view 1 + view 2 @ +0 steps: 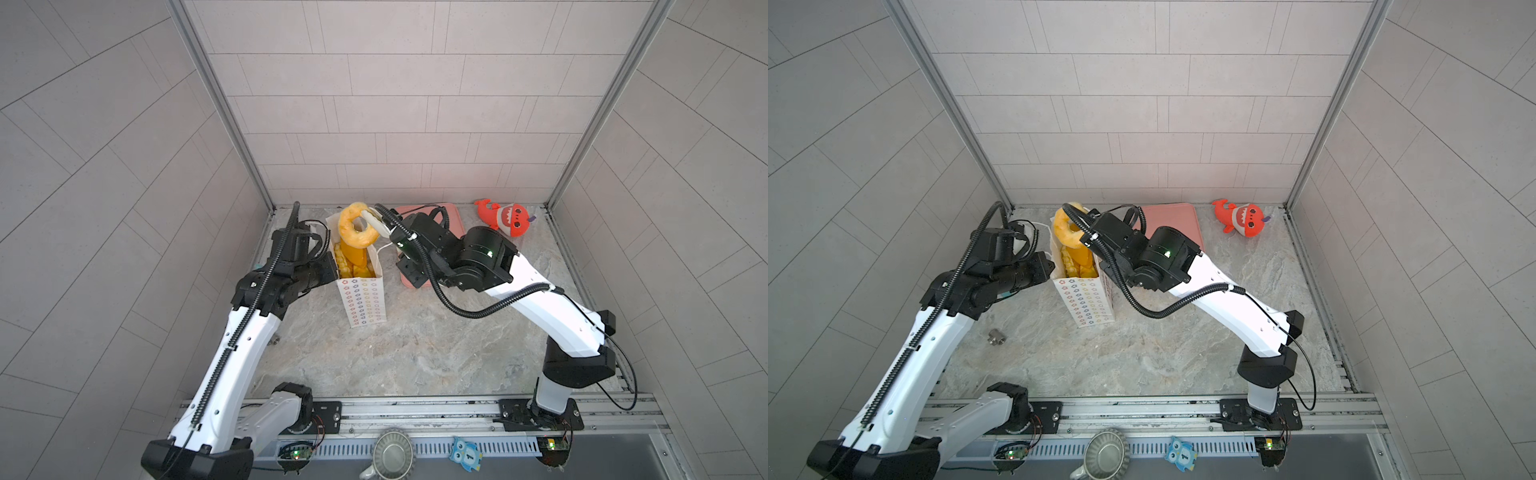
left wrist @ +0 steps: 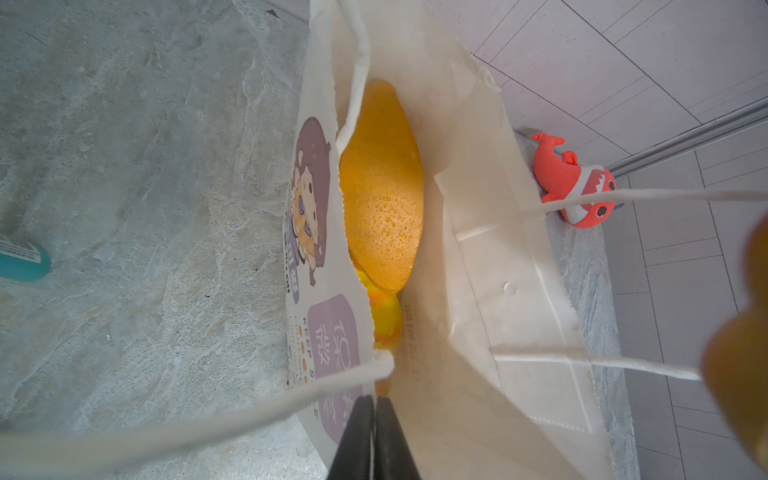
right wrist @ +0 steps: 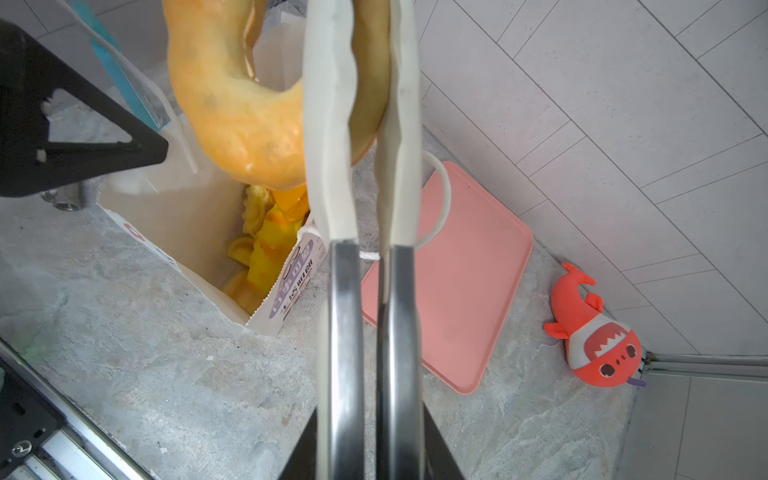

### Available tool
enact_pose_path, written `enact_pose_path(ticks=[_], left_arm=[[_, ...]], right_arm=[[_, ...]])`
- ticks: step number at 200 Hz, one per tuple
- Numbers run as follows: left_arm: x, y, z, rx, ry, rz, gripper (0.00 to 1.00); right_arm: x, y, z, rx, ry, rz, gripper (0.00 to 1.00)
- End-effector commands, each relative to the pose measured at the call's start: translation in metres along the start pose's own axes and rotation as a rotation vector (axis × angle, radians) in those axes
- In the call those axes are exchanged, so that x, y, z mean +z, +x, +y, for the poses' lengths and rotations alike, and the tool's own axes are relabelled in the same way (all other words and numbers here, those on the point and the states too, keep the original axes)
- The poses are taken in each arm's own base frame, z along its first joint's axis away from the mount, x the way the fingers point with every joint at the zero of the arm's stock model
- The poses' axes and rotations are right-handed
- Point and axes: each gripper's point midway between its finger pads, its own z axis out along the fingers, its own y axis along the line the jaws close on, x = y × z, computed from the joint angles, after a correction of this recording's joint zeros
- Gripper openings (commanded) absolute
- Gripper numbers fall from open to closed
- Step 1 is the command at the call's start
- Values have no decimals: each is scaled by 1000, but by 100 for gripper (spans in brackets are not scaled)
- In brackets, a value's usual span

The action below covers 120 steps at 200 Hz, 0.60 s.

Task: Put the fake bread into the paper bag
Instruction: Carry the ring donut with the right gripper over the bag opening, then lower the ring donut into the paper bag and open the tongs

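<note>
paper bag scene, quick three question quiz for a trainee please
1. True or false: the right gripper is shut on a ring doughnut above the paper bag.
2. Fill in: the left gripper pinches the bag's ____.
3. Where is the red shark? A in the bag; B in the left gripper; C on the table.
Key: 1 true; 2 rim; 3 C.

In both top views the left arm (image 1: 232, 353) and the right arm (image 1: 552, 307) have white shells and black joints. A ribbed black cable (image 1: 473, 314) runs along each. A green light (image 1: 489, 253) glows on the right arm's round joint. The right gripper (image 1: 370, 218) has steel fingers (image 3: 344, 332) with white pads (image 3: 328, 124). The left gripper (image 2: 375, 405) is black.
</note>
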Motion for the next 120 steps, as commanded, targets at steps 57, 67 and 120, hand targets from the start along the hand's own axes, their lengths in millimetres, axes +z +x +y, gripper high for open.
enact_pose_path(ticks=[57, 67, 120], left_arm=[[-10, -2, -1, 5, -1, -22, 10], [-10, -2, 0, 5, -2, -22, 10], [-10, -3, -1, 8, -1, -24, 10]], right_arm=[[7, 4, -3, -75, 98, 27, 27], [8, 4, -2, -83, 105, 32, 27], [17, 7, 9, -116, 104, 53, 31]])
